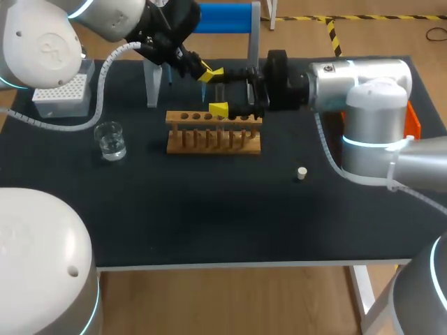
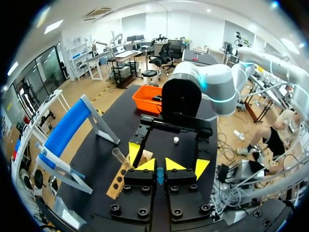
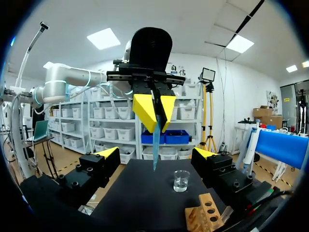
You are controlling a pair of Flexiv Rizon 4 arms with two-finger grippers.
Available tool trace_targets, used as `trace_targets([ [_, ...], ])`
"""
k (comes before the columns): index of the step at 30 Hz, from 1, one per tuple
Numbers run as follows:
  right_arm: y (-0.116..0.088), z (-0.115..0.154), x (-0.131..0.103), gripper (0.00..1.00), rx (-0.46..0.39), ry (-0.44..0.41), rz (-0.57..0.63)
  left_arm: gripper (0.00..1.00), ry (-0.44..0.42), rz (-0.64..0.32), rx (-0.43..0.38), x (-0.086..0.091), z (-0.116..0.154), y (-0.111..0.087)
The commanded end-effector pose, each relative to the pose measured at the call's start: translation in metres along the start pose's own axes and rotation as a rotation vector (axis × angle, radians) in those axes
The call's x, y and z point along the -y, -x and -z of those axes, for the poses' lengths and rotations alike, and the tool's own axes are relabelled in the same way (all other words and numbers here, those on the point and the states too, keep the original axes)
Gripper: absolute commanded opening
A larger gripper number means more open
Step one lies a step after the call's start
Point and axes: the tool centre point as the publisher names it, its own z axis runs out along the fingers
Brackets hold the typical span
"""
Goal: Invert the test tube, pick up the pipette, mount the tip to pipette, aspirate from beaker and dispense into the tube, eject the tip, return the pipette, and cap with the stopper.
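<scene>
Left gripper (image 2: 159,165) is clamped on the slim bluish pipette tip (image 3: 155,137), which hangs point-down from its fingers close by the wooden rack (image 1: 213,136). My right gripper (image 3: 157,153) sits level with it, fingers spread wide to either side and clear of the tip. I judge this to be the pipette-tip step, at the point of a handover between arms, with the beaker (image 1: 110,139) and stopper (image 1: 301,173) standing well apart on the table (image 1: 209,223). Next I'd want the right fingers to close squarely on the tip's lower part before the left lets go, or it could drop onto the rack.
</scene>
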Motion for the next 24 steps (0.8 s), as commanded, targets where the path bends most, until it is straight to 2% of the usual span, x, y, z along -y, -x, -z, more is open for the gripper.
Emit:
trace_targets([
  [1,0.006,-0.006,-0.002,1.0,-0.004,0.002,0.001,0.0,0.005,0.002,0.0,0.0,0.001,0.0],
  [13,0.011,-0.015,-0.006,1.0,-0.008,0.015,0.003,0.0,0.005,0.002,0.0,0.0,0.001,0.0],
  [17,0.012,-0.018,-0.006,0.97,-0.011,0.016,-0.001,0.0,0.005,0.002,0.0,0.0,0.001,0.0],
  [22,0.013,-0.023,-0.005,0.88,-0.016,0.017,-0.004,0.0,0.005,0.002,0.0,0.0,0.001,0.0],
  [24,0.013,-0.023,-0.005,0.8,-0.018,0.018,-0.005,0.0,0.005,0.002,0.0,0.0,0.001,0.0],
])
